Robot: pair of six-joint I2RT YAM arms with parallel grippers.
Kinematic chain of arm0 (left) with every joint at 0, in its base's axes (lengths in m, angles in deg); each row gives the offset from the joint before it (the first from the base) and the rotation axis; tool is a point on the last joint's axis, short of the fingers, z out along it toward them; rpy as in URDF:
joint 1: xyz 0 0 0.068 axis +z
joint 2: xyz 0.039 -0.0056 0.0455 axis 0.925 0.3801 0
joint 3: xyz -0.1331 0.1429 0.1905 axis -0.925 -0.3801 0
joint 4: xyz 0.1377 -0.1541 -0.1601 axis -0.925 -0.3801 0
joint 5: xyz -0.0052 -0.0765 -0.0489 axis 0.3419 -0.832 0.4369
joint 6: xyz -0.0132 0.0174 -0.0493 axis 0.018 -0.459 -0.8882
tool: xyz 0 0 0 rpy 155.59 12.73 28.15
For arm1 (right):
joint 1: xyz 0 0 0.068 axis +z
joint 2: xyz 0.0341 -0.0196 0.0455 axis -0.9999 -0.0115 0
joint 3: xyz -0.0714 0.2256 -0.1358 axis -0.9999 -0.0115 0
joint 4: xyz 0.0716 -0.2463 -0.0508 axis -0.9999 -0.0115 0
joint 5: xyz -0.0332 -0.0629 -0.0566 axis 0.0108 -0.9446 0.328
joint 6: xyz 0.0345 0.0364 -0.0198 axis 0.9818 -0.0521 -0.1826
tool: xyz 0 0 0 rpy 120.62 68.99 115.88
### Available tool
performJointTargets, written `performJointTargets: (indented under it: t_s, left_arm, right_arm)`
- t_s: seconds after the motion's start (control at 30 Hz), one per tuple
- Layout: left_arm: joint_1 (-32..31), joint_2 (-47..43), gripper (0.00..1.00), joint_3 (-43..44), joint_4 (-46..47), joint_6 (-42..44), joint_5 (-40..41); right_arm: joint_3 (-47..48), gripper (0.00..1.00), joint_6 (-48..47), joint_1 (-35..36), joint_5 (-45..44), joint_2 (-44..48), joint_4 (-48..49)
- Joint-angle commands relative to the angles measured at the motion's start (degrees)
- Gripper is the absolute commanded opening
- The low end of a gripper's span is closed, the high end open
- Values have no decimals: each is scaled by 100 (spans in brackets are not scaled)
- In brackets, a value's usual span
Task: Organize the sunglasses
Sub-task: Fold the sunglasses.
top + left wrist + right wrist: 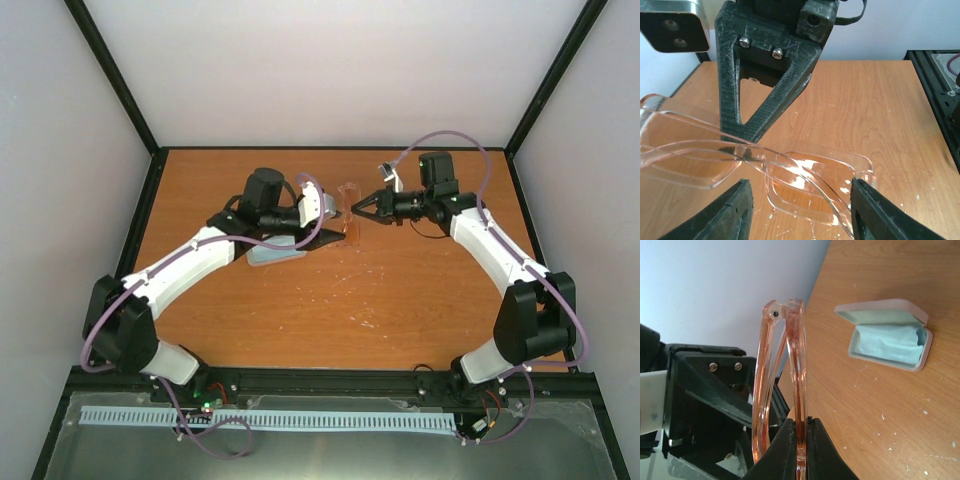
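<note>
The sunglasses [348,213], thin translucent orange-pink, hang in the air between both arms above the table. My right gripper [356,209] is shut on their frame; in the right wrist view [801,424] the pads pinch the bridge of the sunglasses [797,360], folded and on edge. My left gripper [337,233] is open; in the left wrist view [801,210] its fingers [732,212] straddle one lens of the sunglasses [810,175] without touching it. The right finger's black body [765,95] rises behind.
The pink case [887,334] lies open on the wood with the light blue cloth [890,342] inside. In the top view the case [272,256] sits under my left arm. Black frame rails edge the table [400,290].
</note>
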Motion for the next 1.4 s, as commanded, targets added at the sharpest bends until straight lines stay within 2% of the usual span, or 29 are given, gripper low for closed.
performJointTargets:
  t_s: [0.0, 0.07, 0.13, 0.33, 0.5, 0.57, 0.63, 0.77, 0.87, 1.0, 1.17, 1.27, 1.37]
  left_arm:
    - [170, -725, 55, -41, 65, -181, 289]
    - [467, -926, 53, 6, 55, -405, 323]
    - [782, -992, 49, 112, -120, -481, 421]
    - [1501, -1276, 42, -88, -522, -242, 765]
    - [1888, -1435, 40, -293, -745, -524, 891]
    - [1942, -1548, 40, -468, -743, -514, 982]
    - [1975, -1651, 40, -640, -747, -491, 1123]
    - [2084, -1800, 39, -918, -772, -421, 1207]
    - [2199, -1834, 39, -1027, -782, -418, 1149]
    - [2302, -1801, 39, -1094, -971, -398, 717]
    - [2434, -1486, 35, -959, -1795, 72, -583]
    - [2626, -1089, 35, -560, -2784, 730, -1512]
    - [2637, -447, 35, 82, -4406, 2023, -2137]
  right_arm:
    - [546, 3, -716, 55, -420, 56, -931]
    - [700, 3, -876, 65, -479, -41, -1335]
    - [650, 3, -767, 83, -512, -32, -1328]
    - [842, 3, -1086, 411, -1026, -201, -1973]
    - [-58, 3, 303, 487, -612, 30, -433]
    - [-107, 3, 301, 610, -710, 13, -383]
    - [219, 3, -220, 779, -993, -178, -1104]
    - [1395, 3, -1590, 1470, -2455, -762, -3047]
    - [1943, 3, -2173, 1785, -2913, -1216, -3681]
    - [2223, 3, -2553, 1895, -2372, -1601, -3912]
    - [2138, 3, -2829, 1897, -1632, -1452, -3724]
    - [2199, 3, -3194, 1897, -1340, -1410, -4020]
    - [2176, 3, -3567, 1871, -847, -1306, -4284]
